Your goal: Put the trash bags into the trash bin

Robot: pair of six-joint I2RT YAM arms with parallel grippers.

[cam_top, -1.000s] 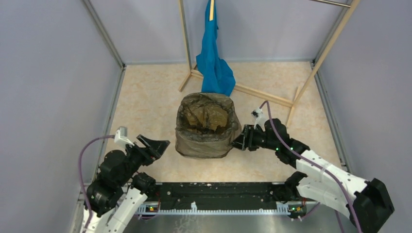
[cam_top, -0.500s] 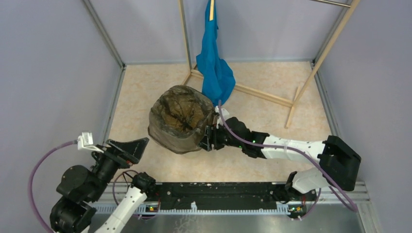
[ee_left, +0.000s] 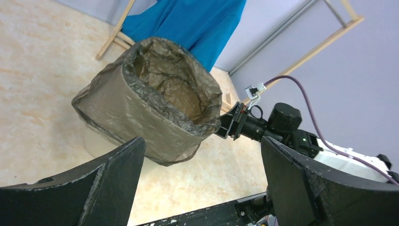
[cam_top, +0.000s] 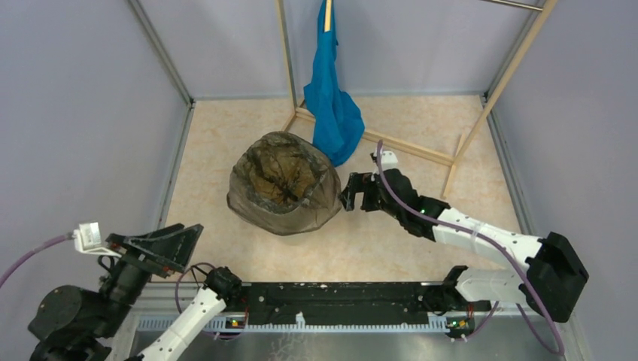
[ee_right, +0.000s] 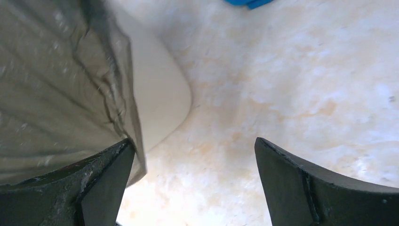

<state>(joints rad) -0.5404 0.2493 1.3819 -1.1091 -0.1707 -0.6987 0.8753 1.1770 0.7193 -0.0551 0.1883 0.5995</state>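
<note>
Here's the picture: the dark grey-brown, see-through trash bag of thin wrinkly film (cam_top: pixel 284 177) sits inside the cream-beige plastic trash bin (ee_right: pixel 160 99), its mouth spread wide and its hem turned down over the rim, so the outer walls are draped most of the way down. The bin stands out on the beige marbled floor (cam_top: pixel 226 143), just in front of the bright blue cloth (cam_top: pixel 331 98) hanging from the light wooden rack (cam_top: pixel 406 147); from above it seems to lean a touch, though I cannot tell for sure. The right gripper (cam_top: pixel 352 194) is just beside the bin's right wall, jaws spread wide and gripping nothing. On its wrist camera the bag film hangs right by one finger (ee_right: pixel 101 183), and whether they touch I can't make out. The left gripper (cam_top: pixel 177 244) is well away at the near left, jaws equally wide, nothing between them. My read is that the lining step looks done and this is the release. The next move calls for the right arm to draw straight back from the wall so that finger doesn't snag the loose film and drag the hem off the rim, with a retuck only if a corner lifts.
</note>
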